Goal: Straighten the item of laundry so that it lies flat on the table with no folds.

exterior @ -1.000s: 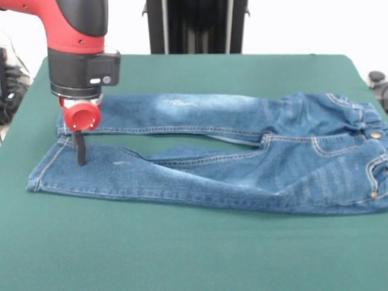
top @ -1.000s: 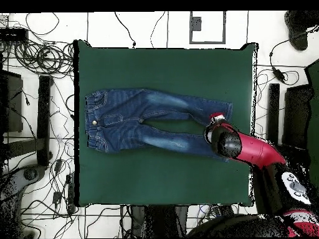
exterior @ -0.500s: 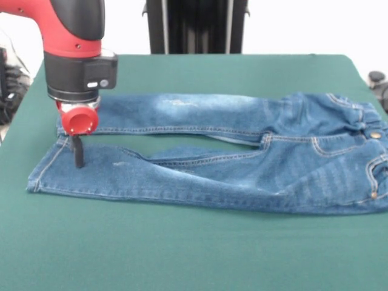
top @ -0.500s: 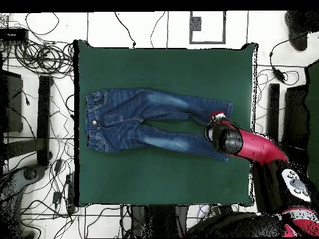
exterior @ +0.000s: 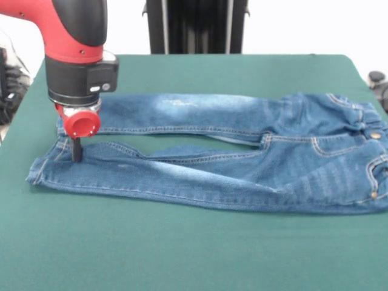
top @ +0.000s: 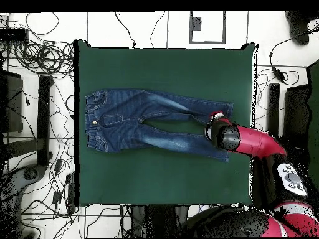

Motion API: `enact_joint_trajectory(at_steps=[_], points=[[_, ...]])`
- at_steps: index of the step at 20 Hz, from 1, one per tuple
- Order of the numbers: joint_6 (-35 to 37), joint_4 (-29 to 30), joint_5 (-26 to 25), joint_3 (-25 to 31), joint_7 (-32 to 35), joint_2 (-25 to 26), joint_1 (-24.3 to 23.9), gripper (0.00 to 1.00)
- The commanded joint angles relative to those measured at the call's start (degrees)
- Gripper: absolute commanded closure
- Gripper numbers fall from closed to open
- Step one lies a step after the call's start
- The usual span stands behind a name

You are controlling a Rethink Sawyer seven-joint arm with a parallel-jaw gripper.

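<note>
Jeans (exterior: pixel 230 163) spread on green table (exterior: pixel 182 254), gripper (exterior: pixel 76 150) pressing near leg's hem, opening impossible to judge

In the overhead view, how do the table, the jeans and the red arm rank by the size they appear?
1. The table, by far the largest.
2. The jeans.
3. The red arm; it stands closer to the camera, so its apparent size is inflated.

A robotics lab — a green-clothed table (top: pixel 162 180) ringed by tangled cables (top: pixel 37 59) on a white floor (top: pixel 143 28), equipment stands (top: pixel 43 118) alongside.
</note>
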Motion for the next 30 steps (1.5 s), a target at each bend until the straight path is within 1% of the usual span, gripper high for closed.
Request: enact_joint_trajectory(at_steps=[1,8,11,14,16,17,20,22,24,26,30], points=[[3.2,-1.0,-1.8,2.5,-3.5,4.2,3.6,1.00],[4.6,2.0,-2.5,1.5,-4.5,0.3,3.7,1.00],[2.8,2.2,-4.4,-0.3,-5.2,-1.7,4.0,1.00],[3.3,2.8,-6.2,-1.2,-7.6,-5.8,3.7,1.00],[4.9,3.0,-7.0,-1.0,-8.9,-7.8,3.6,1.00],[6.0,3.2,-7.2,-0.2,-9.9,-8.6,3.0,1.00],[9.2,1.3,-7.4,3.3,-13.4,-9.0,1.0,1.00],[11.3,-0.4,-7.4,6.3,-16.3,-8.6,-0.7,1.00],[12.4,-1.8,-7.5,8.6,-17.8,-8.3,-1.6,1.00],[12.2,-2.4,-7.6,10.3,-17.9,-7.7,-2.2,1.00],[7.3,-1.2,-8.9,12.1,-14.8,-6.2,-2.8,1.00]])
